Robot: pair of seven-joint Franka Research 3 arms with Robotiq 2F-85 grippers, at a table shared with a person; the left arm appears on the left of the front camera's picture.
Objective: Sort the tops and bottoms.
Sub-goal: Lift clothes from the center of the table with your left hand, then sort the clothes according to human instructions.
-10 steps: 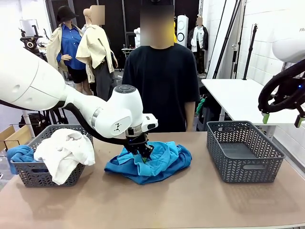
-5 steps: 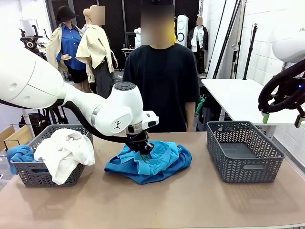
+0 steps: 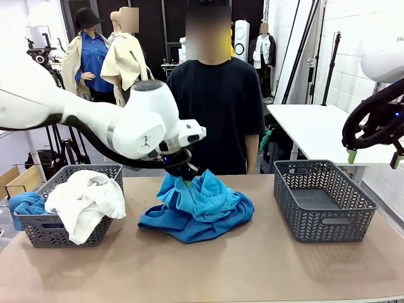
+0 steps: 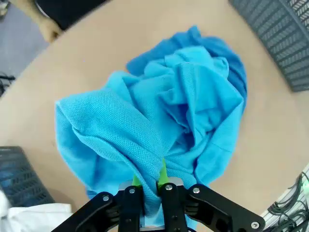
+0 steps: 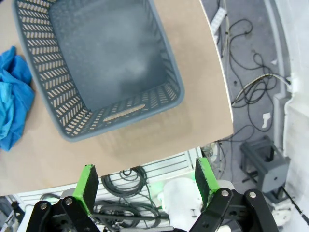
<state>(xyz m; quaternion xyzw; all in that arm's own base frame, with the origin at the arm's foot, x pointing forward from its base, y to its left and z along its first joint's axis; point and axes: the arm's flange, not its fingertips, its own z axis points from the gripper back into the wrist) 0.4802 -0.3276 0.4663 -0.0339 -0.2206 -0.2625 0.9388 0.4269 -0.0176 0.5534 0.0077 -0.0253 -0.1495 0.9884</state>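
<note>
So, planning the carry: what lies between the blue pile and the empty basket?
Bare tabletop separates the blue pile from the empty basket, in the front view.

Bright turquoise top [image 3: 201, 192] in the middle, a fine mesh knit showing close up, and a deeper royal blue top [image 3: 189, 228] spreading underneath it. Lime-green pads on the black left gripper [image 4: 149, 181] stand out against that turquoise, white left arm [image 3: 136, 129] above it. Left of the turquoise top, a white top [image 3: 85, 199] and a blue garment [image 3: 24, 203] sit in a dark grey left basket [image 3: 47, 235] with a herringbone lattice; right of it, a matching grey right basket [image 3: 322, 218]. Tan table [image 3: 265, 271] below it, black T-shirt [image 3: 218, 107] on the person behind it. Right gripper [image 5: 147, 181]: black, green pads
</note>
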